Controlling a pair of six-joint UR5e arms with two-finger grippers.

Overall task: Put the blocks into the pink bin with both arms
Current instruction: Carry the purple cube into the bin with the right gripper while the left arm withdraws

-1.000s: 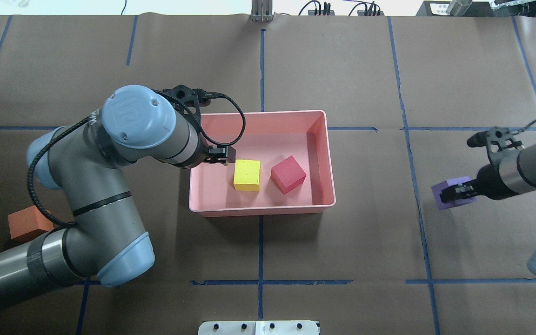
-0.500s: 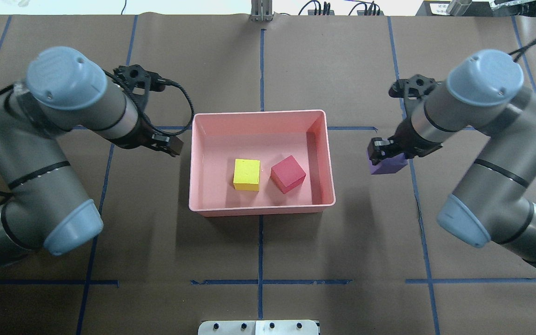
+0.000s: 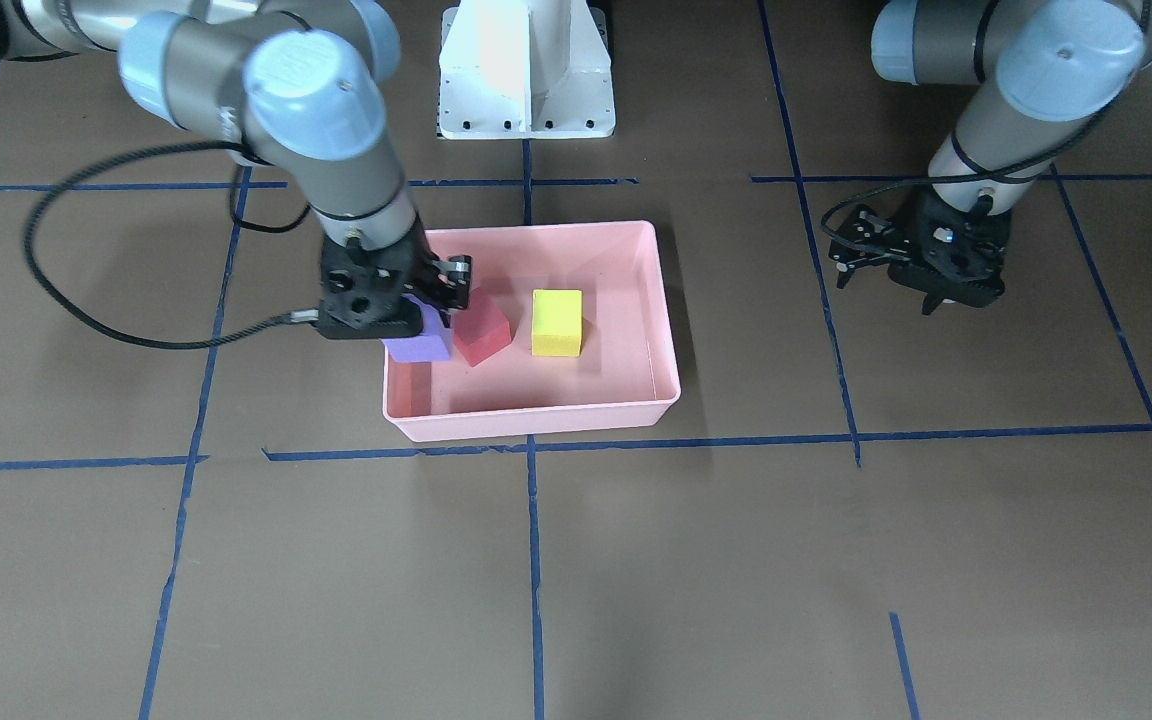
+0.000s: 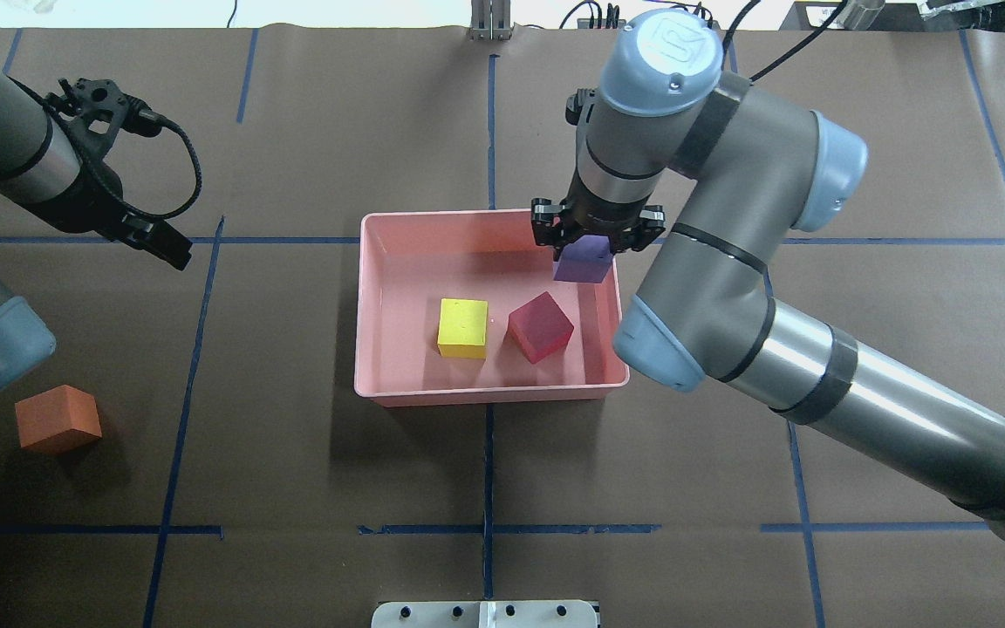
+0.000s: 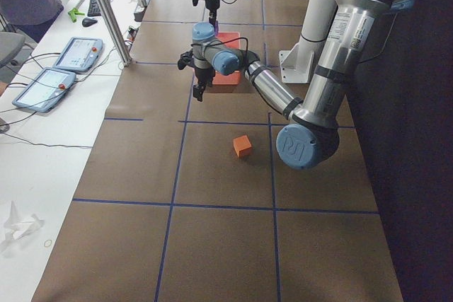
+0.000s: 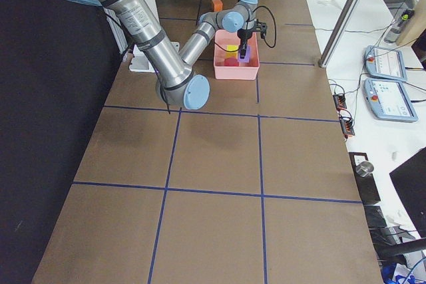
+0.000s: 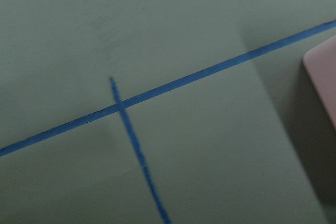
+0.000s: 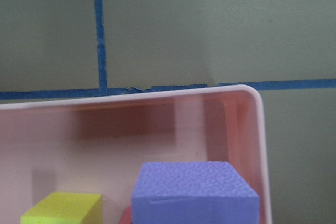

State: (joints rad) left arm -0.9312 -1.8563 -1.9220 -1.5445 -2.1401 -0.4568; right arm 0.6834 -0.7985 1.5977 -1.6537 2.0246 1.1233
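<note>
The pink bin (image 4: 489, 394) stands mid-table and holds the yellow-green block (image 4: 462, 327) and the red block (image 4: 540, 326). My right gripper (image 4: 595, 242) is shut on the purple block (image 4: 584, 262) and holds it over the bin's far right corner; the front view shows this gripper (image 3: 388, 308), the block (image 3: 418, 344) and the bin (image 3: 536, 420). In the right wrist view the purple block (image 8: 194, 192) hangs above the bin's floor. My left gripper (image 4: 167, 244) is open and empty, left of the bin. The orange block (image 4: 58, 419) lies on the table at the near left.
The white pedestal base (image 3: 526, 80) stands behind the bin on the robot's side. A white plate (image 4: 485, 615) sits at the table's near edge. Blue tape lines (image 4: 489, 462) grid the brown table. Tablets (image 5: 49, 83) lie on a side bench.
My right arm has carried the purple block from the table's right side leftward to over the bin. My left arm has drawn back from the bin to the far left.
</note>
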